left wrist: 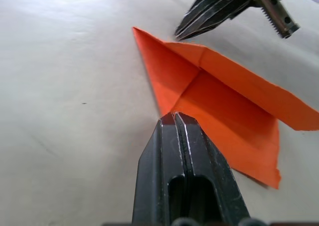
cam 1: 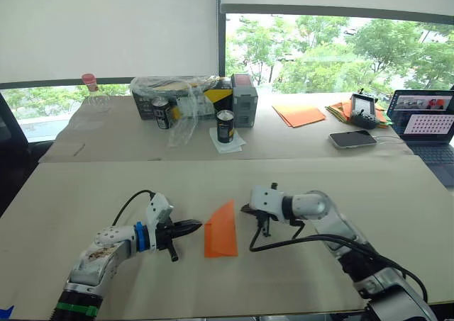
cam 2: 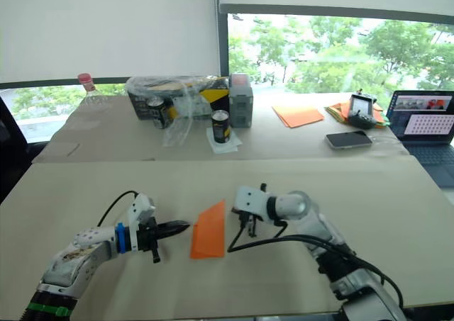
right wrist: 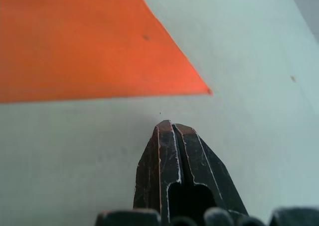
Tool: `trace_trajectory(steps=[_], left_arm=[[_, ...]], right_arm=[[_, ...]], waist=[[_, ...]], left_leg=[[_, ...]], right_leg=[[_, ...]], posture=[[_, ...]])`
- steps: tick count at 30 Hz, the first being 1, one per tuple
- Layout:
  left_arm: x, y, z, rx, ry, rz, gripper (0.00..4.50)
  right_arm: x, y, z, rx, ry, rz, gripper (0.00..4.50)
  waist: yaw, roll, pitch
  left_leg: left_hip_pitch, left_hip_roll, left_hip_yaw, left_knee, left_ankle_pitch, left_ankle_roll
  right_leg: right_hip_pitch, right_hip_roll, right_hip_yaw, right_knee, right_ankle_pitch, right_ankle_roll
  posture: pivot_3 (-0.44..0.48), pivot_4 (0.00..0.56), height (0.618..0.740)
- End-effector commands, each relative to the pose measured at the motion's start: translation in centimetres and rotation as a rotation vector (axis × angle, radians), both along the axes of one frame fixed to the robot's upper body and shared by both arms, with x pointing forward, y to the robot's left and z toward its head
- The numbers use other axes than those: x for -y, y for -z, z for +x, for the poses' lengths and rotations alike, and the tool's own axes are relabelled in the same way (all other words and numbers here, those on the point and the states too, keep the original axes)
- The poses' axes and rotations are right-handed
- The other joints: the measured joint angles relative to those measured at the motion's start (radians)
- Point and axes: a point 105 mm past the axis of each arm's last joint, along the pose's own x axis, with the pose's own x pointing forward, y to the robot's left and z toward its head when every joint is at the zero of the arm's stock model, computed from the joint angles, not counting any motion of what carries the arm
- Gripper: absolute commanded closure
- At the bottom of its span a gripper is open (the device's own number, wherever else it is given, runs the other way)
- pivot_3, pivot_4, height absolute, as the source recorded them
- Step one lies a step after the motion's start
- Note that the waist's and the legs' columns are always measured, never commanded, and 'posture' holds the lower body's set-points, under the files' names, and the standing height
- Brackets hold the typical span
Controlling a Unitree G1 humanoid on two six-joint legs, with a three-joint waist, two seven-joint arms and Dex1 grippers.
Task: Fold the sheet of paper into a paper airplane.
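Two closed grippers, left gripper (cam 1: pixel 199 226) and right gripper (cam 1: pixel 245 209), flank the sheet of paper (cam 1: pixel 221 230).

a wide pale beige table (cam 1: pixel 85 193) carries a folded bright orange sheet of paper (cam 1: pixel 221 230), lying flat near its front middle. on the far table (cam 1: pixel 298 144) behind it lie a black drink can (cam 1: pixel 225 126) on a white napkin, a second can (cam 1: pixel 162 113), a crumpled clear plastic bag (cam 1: pixel 177 94), a paler orange flat sheet (cam 1: pixel 299 115), a smartphone (cam 1: pixel 352 139) and an open laptop (cam 1: pixel 429 126).
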Motion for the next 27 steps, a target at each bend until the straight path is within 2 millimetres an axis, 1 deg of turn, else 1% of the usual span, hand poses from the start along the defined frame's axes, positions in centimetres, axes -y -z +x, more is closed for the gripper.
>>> trace_trajectory(steps=[1,4,7,11,12,13,15,17,20,21,22,23,25,27], left_arm=[[0.2,-1.0,-0.1,0.037,0.057,-0.004,4.49],[0.4,-1.0,0.0,0.042,0.069,0.005,4.49],[0.4,-1.2,0.3,0.046,0.070,0.003,4.49],[0.3,-3.0,1.9,0.075,0.056,-0.019,4.49],[0.5,-3.9,2.0,0.033,0.073,-0.068,4.49],[0.7,-4.5,2.0,0.001,0.087,-0.103,3.96],[1.0,-5.6,2.7,-0.033,0.086,-0.131,3.31],[1.0,-7.2,4.2,-0.082,0.023,-0.193,2.66],[1.0,-9.0,5.5,-0.167,-0.027,-0.260,1.67],[0.9,-9.5,5.3,-0.287,-0.003,-0.284,1.35],[0.9,-9.9,5.1,-0.374,0.017,-0.303,1.35],[0.8,-9.7,4.9,-0.427,0.018,-0.260,1.35],[0.9,-8.7,3.7,-0.612,0.067,-0.128,1.35],[1.0,-8.2,3.2,-0.758,0.092,-0.083,1.35]], right_arm=[[0.4,-2.6,-1.5,-0.006,0.006,0.096,4.50],[0.9,-2.4,-2.6,-0.067,0.051,0.139,4.50],[1.0,-2.2,-3.3,-0.102,0.069,0.148,4.50],[1.5,-2.3,-5.1,-0.142,0.091,0.180,4.50],[1.7,-2.3,-5.3,-0.133,0.095,0.164,4.50],[1.8,-2.3,-5.4,-0.126,0.098,0.153,4.50],[1.9,-2.2,-5.7,-0.123,0.101,0.140,4.50],[1.8,-2.3,-5.9,-0.119,0.106,0.140,4.50],[1.7,-2.6,-6.4,-0.111,0.089,0.142,4.50],[1.5,-2.9,-6.8,-0.112,0.068,0.156,4.50],[1.4,-3.1,-7.2,-0.113,0.053,0.166,4.50],[1.3,-3.3,-7.4,-0.112,0.047,0.174,4.50],[1.5,-3.6,-7.5,-0.095,0.045,0.176,4.50],[1.6,-3.7,-7.4,-0.070,0.046,0.161,4.50]], waist=[[0.000,0.000,0.000],[-0.001,0.000,0.000],[-0.002,0.000,0.000],[0.005,0.000,0.000],[0.008,0.000,0.000],[0.007,0.000,0.000],[0.002,-0.001,0.000],[0.001,-0.001,0.001],[0.000,-0.002,0.001],[-0.002,-0.002,0.001],[-0.003,-0.003,0.002],[-0.007,-0.003,0.002],[-0.015,-0.003,0.002],[-0.019,-0.003,0.002]], left_leg=[[-0.001,0.000,0.000,0.000,0.000,0.000],[-0.001,0.001,0.000,0.000,0.000,0.000],[-0.001,0.001,0.000,0.000,0.000,0.000],[-0.001,0.001,-0.001,0.001,0.001,0.000],[-0.001,0.001,-0.002,0.001,0.001,-0.001],[-0.001,0.001,-0.002,0.002,0.001,-0.001],[-0.002,0.000,-0.001,0.003,0.001,0.000],[-0.002,-0.001,-0.001,0.006,0.001,0.000],[-0.001,-0.001,-0.002,0.008,0.001,0.000],[-0.001,-0.001,-0.002,0.008,0.001,0.000],[-0.001,-0.001,-0.002,0.008,0.001,0.000],[-0.001,-0.001,-0.002,0.009,0.001,0.000],[0.000,-0.001,-0.002,0.010,0.001,0.000],[0.000,-0.002,-0.002,0.012,0.001,0.000]], right_leg=[[-0.001,0.000,0.000,0.000,0.000,0.000],[-0.001,0.001,-0.001,0.000,0.000,0.000],[0.000,0.001,0.000,0.000,0.000,-0.001],[0.001,0.001,-0.001,0.001,0.001,-0.001],[0.000,0.002,-0.002,0.001,0.001,-0.001],[0.001,0.002,-0.003,0.002,0.001,-0.001],[0.001,0.001,-0.002,0.003,0.001,-0.001],[0.001,0.002,-0.002,0.005,0.000,0.000],[0.001,0.003,-0.003,0.008,0.000,0.000],[0.001,0.003,-0.003,0.009,0.000,0.000],[0.001,0.003,-0.003,0.009,0.000,0.000],[0.001,0.003,-0.003,0.011,0.000,0.001],[0.001,0.004,-0.003,0.011,0.000,0.001],[0.001,0.004,-0.002,0.013,-0.002,0.003]], posture=[[0.000,0.150,0.740],[0.000,0.150,0.740],[0.000,0.150,0.740],[0.000,0.150,0.740],[0.000,0.150,0.740],[0.000,0.150,0.740],[0.000,0.150,0.740],[0.000,0.150,0.740],[0.000,0.150,0.740],[0.000,0.150,0.740],[0.000,0.150,0.740],[0.000,0.150,0.740],[0.000,0.150,0.740],[0.000,0.150,0.740]])
